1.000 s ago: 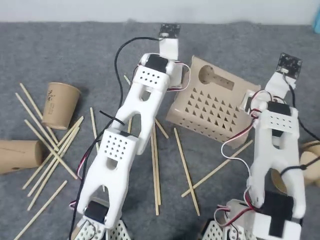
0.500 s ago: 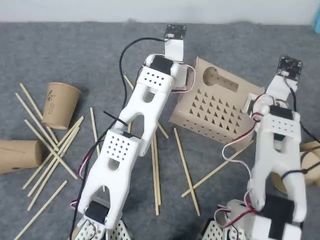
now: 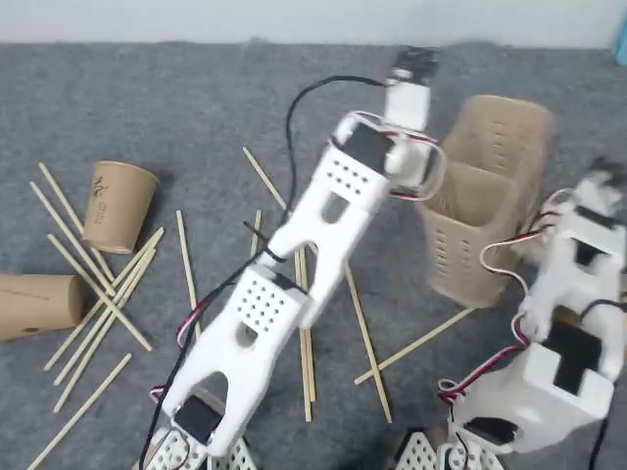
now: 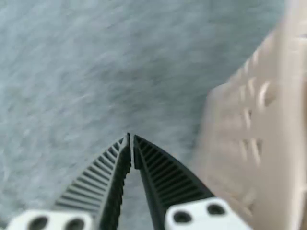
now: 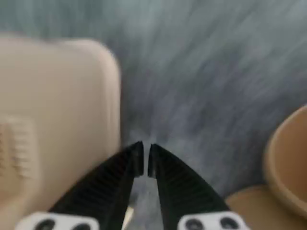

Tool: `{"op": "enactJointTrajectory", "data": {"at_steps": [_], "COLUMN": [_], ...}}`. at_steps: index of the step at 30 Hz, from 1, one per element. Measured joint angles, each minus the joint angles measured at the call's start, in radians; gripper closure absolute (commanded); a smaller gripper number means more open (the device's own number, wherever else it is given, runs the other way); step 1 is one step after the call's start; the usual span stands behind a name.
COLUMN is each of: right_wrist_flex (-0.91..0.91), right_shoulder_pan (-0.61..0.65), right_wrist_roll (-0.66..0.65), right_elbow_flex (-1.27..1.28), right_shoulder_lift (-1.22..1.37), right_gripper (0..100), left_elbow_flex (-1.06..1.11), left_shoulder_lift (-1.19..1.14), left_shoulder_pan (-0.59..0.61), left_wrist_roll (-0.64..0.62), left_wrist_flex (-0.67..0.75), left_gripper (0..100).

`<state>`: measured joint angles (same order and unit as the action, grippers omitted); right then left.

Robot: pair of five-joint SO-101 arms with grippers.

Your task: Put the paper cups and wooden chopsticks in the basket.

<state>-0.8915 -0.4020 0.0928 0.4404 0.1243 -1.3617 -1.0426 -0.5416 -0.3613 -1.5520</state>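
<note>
Your left gripper is hanging over bare grey desk with its ribbed fingers pressed together on nothing, and the basket is sitting just beside it; you cannot tell whether the two are touching. In the high view the left arm is stretching from the near left edge toward the far middle, and its wrist is crossing the basket's left rim. The basket is standing upright at the right of the desk, mouth up. Your right gripper is also pressed together and gripping nothing. It is pointing down at the desk, with the basket's wall on one side and a paper cup on the other. All the chopsticks are lying outside the basket. Several are lying in the middle, under and beside the left arm, and a crossed bunch is lying at the left. A second cup is sitting at the far left among the chopsticks. A third cup is lying on its side at the left edge, well apart from the basket.
</note>
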Motion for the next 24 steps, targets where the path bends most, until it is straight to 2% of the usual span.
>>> {"op": "enactJointTrajectory", "data": {"at_steps": [6,12,17,24], "right_wrist_flex": [0.000,-0.012,-0.092,-0.269], "right_shoulder_pan": [-0.025,-0.061,-0.120,-0.150], "right_wrist_roll": [0.012,0.020,-0.032,-0.167], "right_elbow_flex": [0.003,0.034,0.028,-0.104], "right_shoulder_lift": [-0.014,-0.133,-0.307,-0.529], "right_gripper": [93.6,82.0,81.8,81.6], "left_elbow_flex": [-0.101,-0.172,-0.275,-0.276], "left_shoulder_lift": [0.000,0.000,0.002,0.058], "left_shoulder_pan": [-0.051,-0.032,0.084,0.339], "left_wrist_roll": [0.000,0.000,0.000,0.000], "left_wrist_flex": [-0.020,-0.051,-0.132,-0.170], "left_gripper": [99,99,99,99]}}
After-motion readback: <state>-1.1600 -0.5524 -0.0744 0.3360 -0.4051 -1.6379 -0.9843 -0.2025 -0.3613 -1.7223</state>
